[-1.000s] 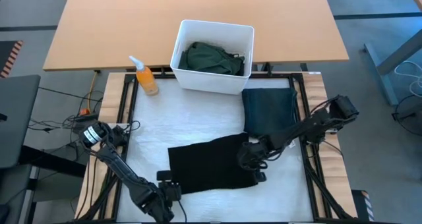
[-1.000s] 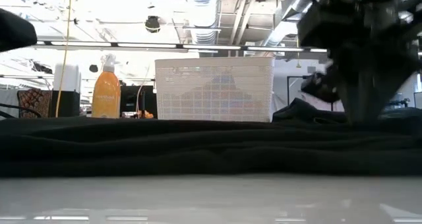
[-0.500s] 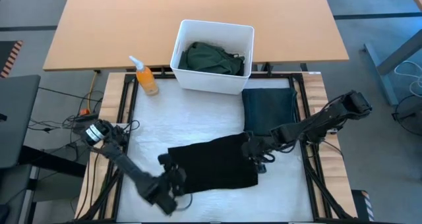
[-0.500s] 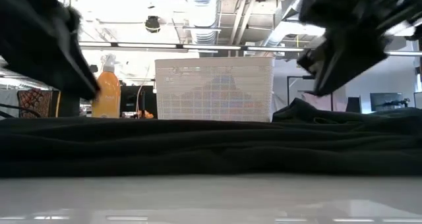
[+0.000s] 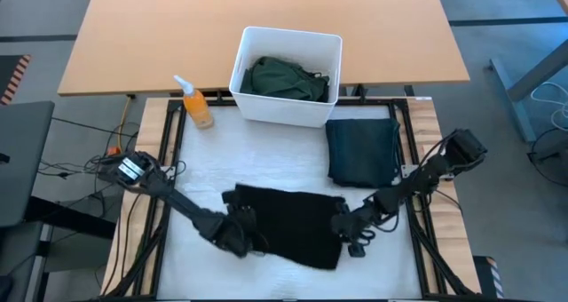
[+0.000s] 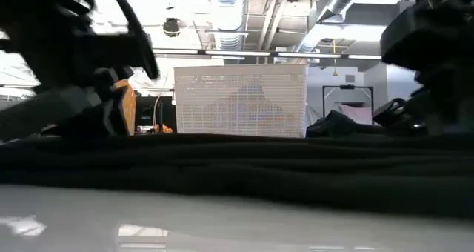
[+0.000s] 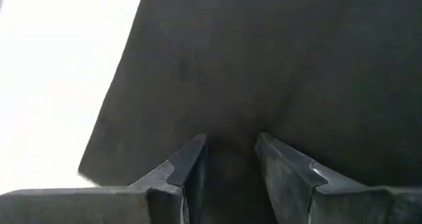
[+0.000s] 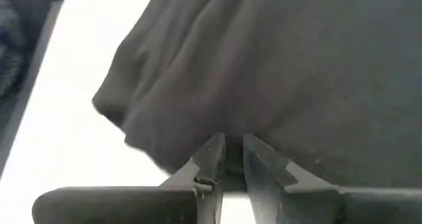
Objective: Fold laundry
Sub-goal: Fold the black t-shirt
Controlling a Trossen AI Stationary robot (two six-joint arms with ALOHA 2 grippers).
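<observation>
While both arms work low at the near edge of the table (image 5: 266,142), the black garment (image 5: 288,224) lies spread between them, its near hem bunched and slanting; the left gripper (image 5: 238,237) sits at the cloth's left edge, and its wrist view shows its fingers (image 7: 188,165) a little apart with a tuck of black cloth running down between them, so it looks pinched on the garment; the right gripper (image 5: 351,234) is at the near right corner, its fingers (image 8: 210,157) nearly together at the cloth's edge, not holding it. I judge the step in hand to be turning and shifting this garment flat on the table; the next move calls for both arms to lift together and travel evenly, keeping the cloth taut so the fold lands square and no edge slips free. Farther back on the right a folded dark piece (image 5: 362,149) lies flat; beyond it the white bin (image 5: 241,62) holds a green garment (image 5: 286,78), with an orange bottle (image 5: 195,105) beside the bin.
</observation>
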